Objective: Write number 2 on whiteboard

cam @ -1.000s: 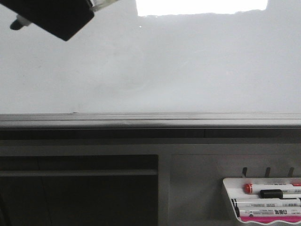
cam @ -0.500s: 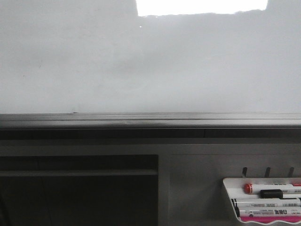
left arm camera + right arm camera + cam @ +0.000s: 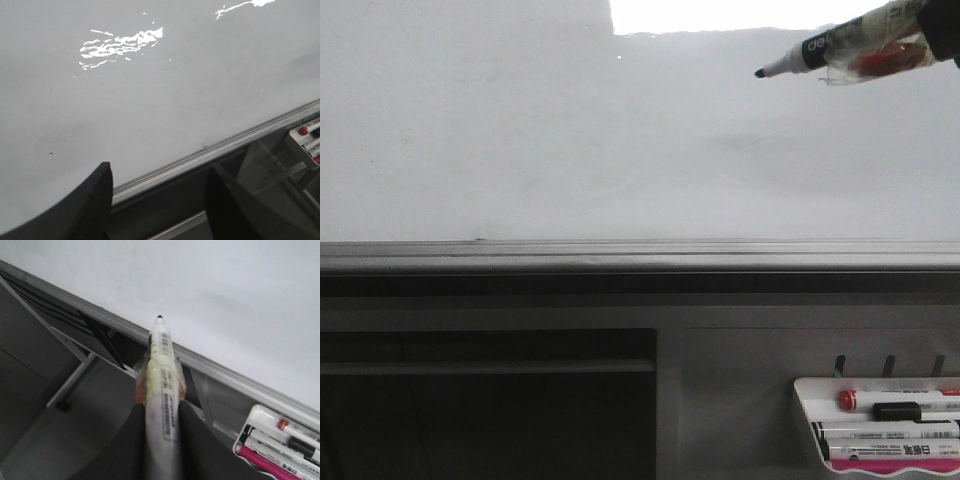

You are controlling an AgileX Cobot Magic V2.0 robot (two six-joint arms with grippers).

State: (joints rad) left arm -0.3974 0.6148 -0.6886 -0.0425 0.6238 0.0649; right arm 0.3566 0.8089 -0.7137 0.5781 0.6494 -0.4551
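Observation:
The whiteboard (image 3: 570,150) fills the upper front view, pale grey with a bright glare patch (image 3: 740,14) at the top and a grey metal rail (image 3: 640,256) below. No number 2 shows on it. My right gripper (image 3: 162,412) is shut on a white marker (image 3: 162,365) with a black tip. In the front view the marker (image 3: 850,40) reaches in from the upper right, its tip (image 3: 761,72) close to the board below the glare. My left gripper (image 3: 160,175) is open and empty, over the board's lower rail (image 3: 200,155). It is out of the front view.
A small white marker tray (image 3: 805,420) with several markers hangs below the board at the lower right. It also shows in the right wrist view (image 3: 255,422) and the left wrist view (image 3: 296,145). A dark panel (image 3: 490,400) lies under the rail at the left.
The left gripper, at the front view's upper left a second ago, has left that view. The right gripper with the marker has come in from the upper right.

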